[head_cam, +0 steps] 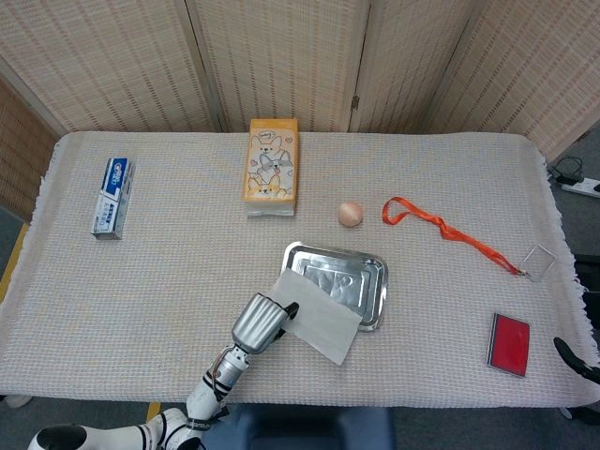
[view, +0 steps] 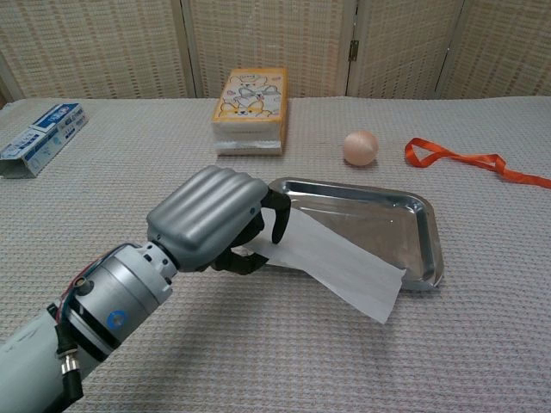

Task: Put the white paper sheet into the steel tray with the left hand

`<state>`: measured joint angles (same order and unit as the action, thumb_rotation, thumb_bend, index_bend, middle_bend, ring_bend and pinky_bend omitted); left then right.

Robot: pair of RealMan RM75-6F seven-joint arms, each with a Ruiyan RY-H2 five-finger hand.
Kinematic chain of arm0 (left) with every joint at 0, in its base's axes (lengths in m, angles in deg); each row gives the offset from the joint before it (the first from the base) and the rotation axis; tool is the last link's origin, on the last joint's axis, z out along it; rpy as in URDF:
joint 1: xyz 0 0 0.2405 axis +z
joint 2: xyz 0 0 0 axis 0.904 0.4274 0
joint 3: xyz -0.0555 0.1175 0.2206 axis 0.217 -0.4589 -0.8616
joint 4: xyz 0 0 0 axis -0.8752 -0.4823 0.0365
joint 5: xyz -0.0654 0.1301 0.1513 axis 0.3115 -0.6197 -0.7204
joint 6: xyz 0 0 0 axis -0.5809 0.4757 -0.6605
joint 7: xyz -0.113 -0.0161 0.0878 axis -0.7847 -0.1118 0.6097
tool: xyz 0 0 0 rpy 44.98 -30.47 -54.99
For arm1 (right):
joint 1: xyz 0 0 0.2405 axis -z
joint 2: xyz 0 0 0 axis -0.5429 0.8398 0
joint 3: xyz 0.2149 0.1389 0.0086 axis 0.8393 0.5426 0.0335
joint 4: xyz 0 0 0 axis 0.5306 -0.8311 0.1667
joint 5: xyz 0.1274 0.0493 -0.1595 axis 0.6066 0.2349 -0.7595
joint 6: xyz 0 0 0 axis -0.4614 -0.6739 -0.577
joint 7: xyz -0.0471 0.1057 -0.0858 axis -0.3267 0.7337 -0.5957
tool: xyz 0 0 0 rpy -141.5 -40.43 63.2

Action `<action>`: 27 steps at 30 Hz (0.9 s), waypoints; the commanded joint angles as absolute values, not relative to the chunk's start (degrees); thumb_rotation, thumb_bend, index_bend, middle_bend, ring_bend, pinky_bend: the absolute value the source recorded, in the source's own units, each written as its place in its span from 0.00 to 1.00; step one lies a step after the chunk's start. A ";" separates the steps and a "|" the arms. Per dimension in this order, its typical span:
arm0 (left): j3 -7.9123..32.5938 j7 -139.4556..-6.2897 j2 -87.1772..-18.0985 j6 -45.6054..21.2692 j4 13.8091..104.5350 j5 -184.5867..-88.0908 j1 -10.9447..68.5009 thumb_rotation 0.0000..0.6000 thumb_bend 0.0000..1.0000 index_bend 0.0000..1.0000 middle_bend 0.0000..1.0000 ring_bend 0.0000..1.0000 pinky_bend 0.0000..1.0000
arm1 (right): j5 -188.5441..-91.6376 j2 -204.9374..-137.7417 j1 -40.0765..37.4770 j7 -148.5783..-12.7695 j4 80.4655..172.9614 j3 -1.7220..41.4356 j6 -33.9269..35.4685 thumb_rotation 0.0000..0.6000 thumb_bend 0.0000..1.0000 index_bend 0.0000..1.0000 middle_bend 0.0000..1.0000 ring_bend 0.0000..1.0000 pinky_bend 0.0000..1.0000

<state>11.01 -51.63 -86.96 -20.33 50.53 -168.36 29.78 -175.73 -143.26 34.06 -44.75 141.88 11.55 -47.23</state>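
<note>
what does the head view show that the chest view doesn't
Only the head view shows the red card near the table's right edge, a dark bit of the right hand at the frame's edge, and the ribbon's far end.

Only the chest view shows the left hand's fingers side-on, pinching the paper's near end.

Both show the left hand holding the paper partly over the tray, plus the egg, orange box, toothpaste box and ribbon.
</note>
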 commanded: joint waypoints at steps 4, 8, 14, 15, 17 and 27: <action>14.91 -46.40 -90.59 -18.28 49.68 -163.14 28.89 1.00 0.69 0.71 1.00 1.00 1.00 | -175.63 -142.94 34.06 -43.90 141.63 11.82 -46.42 1.00 0.31 0.00 0.00 0.00 0.00; 16.32 -45.35 -91.67 -16.67 49.82 -160.15 28.62 1.00 0.70 0.71 1.00 1.00 1.00 | -175.53 -142.86 34.23 -43.65 141.55 12.12 -46.44 1.00 0.31 0.00 0.00 0.00 0.00; 19.38 -41.33 -94.13 -13.62 50.69 -153.40 28.24 1.00 0.71 0.72 1.00 1.00 1.00 | -175.77 -142.81 34.56 -43.66 141.60 12.40 -46.67 1.00 0.31 0.00 0.00 0.00 0.00; 20.05 -40.49 -94.55 -12.90 50.86 -152.01 28.00 1.00 0.72 0.72 1.00 1.00 1.00 | -175.95 -142.79 34.58 -43.69 141.63 12.38 -46.62 1.00 0.31 0.00 0.00 0.00 0.00; 20.53 -39.11 -94.93 -12.29 50.84 -150.84 27.53 1.00 0.72 0.72 1.00 1.00 1.00 | -176.13 -142.75 34.61 -43.68 141.60 12.33 -46.49 1.00 0.31 0.00 0.00 0.00 0.00; 20.35 -37.80 -96.30 -11.77 50.97 -150.14 25.11 1.00 0.74 0.65 1.00 1.00 1.00 | -175.61 -142.31 35.44 -43.60 141.36 12.28 -46.28 1.00 0.31 0.00 0.00 0.00 0.00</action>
<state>20.43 -37.76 -96.24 -11.82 50.88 -150.15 25.20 -175.66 -142.35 35.39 -43.65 141.37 12.26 -46.24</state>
